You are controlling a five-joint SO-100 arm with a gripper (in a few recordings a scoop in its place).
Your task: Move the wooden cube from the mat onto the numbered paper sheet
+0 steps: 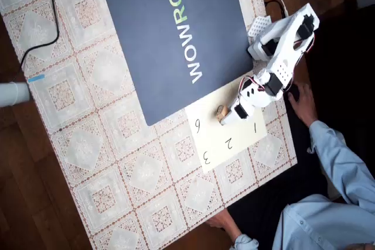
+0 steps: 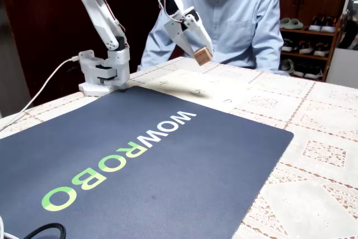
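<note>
Gripper [image 2: 201, 54] is clamping the wooden cube [image 2: 202, 55] and carrying it in the air above the numbered paper sheet [image 1: 234, 144], at about 5 o'clock from the mat [image 1: 176, 33] in the overhead view, presumably lining up a drop. The arm is hiding some digits; exact height above the paper is hard to judge.

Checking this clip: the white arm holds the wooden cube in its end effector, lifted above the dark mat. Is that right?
Not quite. The end effector does hold the wooden cube lifted, but above the numbered paper sheet, not the mat. The overhead view shows the cube over the sheet, between the 6 and the 1.
</note>
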